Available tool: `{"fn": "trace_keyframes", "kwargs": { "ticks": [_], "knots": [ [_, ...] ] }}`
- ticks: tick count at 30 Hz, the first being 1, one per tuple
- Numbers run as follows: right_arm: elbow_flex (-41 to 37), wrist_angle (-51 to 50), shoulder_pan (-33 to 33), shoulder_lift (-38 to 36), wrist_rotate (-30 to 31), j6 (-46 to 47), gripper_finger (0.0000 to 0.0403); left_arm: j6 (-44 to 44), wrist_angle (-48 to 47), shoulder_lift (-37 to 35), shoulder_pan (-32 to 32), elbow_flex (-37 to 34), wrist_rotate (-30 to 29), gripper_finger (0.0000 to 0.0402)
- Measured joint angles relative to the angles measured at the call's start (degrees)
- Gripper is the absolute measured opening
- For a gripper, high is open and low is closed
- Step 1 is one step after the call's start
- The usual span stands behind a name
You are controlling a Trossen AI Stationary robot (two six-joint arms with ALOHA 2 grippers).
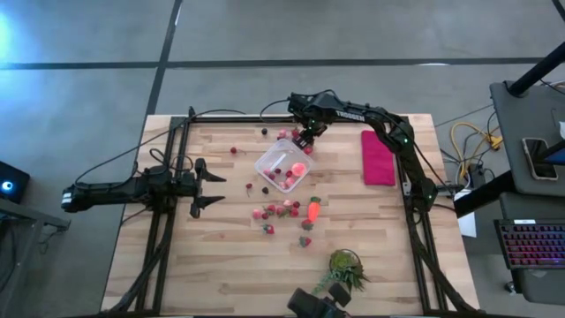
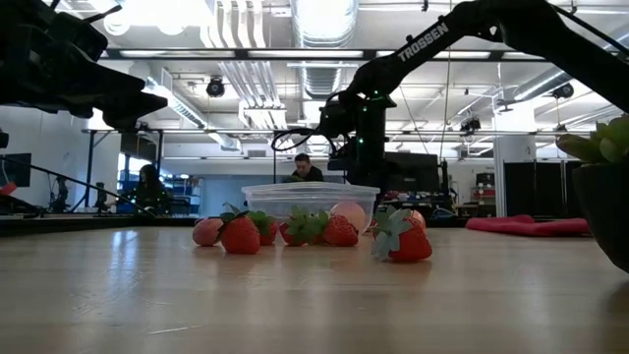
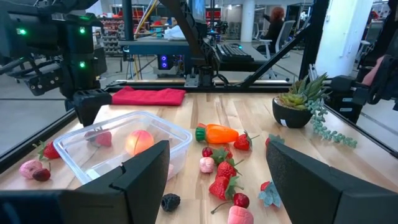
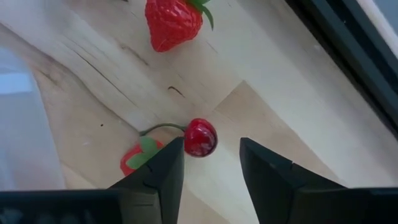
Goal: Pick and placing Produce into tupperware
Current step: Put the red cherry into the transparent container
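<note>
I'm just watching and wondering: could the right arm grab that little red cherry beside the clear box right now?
Probably yes. The right tool hangs right over the cherry, fingers apart, with bare wood around it. A small strawberry beside one finger might get nudged.

Bright ceiling lights, perhaps slight blur
</note>
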Motion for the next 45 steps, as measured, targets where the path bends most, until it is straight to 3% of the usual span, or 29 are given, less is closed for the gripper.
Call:
{"fn": "trace_keyframes", "kwargs": {
  "ticks": [9,22,28,39,45],
  "knots": [
    [-2.24,-0.06,-0.15,-0.04,-2.41,3.8,0.0175,0.0,0.0,0.0,0.0,0.0,0.02,0.0255],
    [-3.25,2.2,-0.17,0.08,-3.63,3.85,0.0173,-0.01,-0.01,0.0,0.01,-0.01,0.01,0.0255],
    [-4.28,2.92,-0.26,0.52,-3.66,3.81,0.0149,0.0,0.0,0.0,0.0,0.0,0.02,0.0255],
    [-4.28,3.75,-0.26,0.4,-4.94,3.64,0.0069,-0.01,-0.01,0.0,0.01,-0.01,0.02,0.0255],
    [-4.0,3.53,-0.26,0.04,-4.83,3.44,0.0061,0.0,-0.02,0.0,0.0,0.0,0.0,0.0255]
  ]
}}
